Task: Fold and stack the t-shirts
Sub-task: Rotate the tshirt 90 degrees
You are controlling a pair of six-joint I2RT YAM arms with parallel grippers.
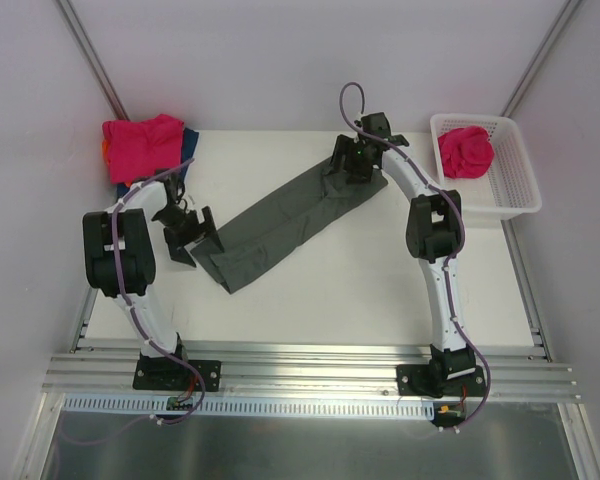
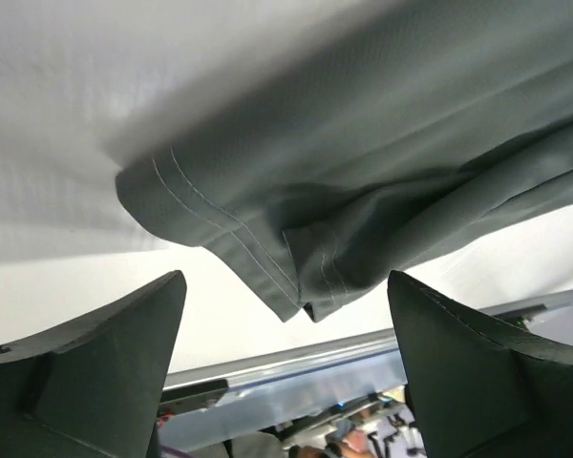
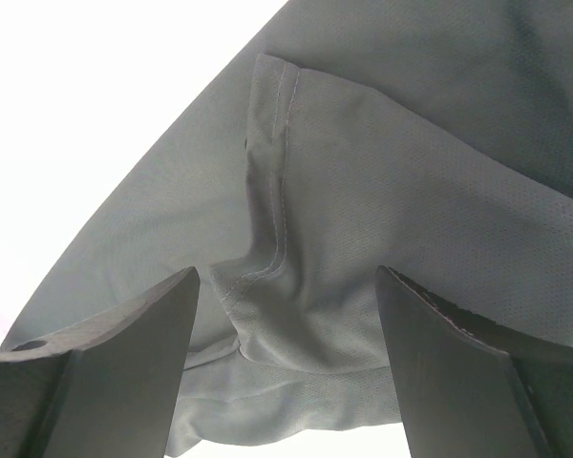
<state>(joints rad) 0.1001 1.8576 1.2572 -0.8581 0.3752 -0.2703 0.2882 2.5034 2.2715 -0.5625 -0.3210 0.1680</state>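
From above, a long dark grey cloth t-shirt (image 1: pixel 285 222), folded into a strip, lies slantwise on the white table (image 1: pixel 380 290). The left gripper (image 1: pixel 194 238) sits at its near-left end, and the right gripper (image 1: pixel 352 165) is over its far-right end.

Left wrist view: the fingers (image 2: pixel 95 363) are spread wide and grip nothing. The shirt's stitched hem corner lies just ahead between them.

Right wrist view: the fingers (image 3: pixel 105 372) are equally wide, with cloth lying loose between them, unpinched.

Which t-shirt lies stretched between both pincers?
The dark grey t-shirt, a long diagonal strip mid-table. One pink t-shirt sits at the back-left corner; the other pink t-shirt is bunched in the white basket.
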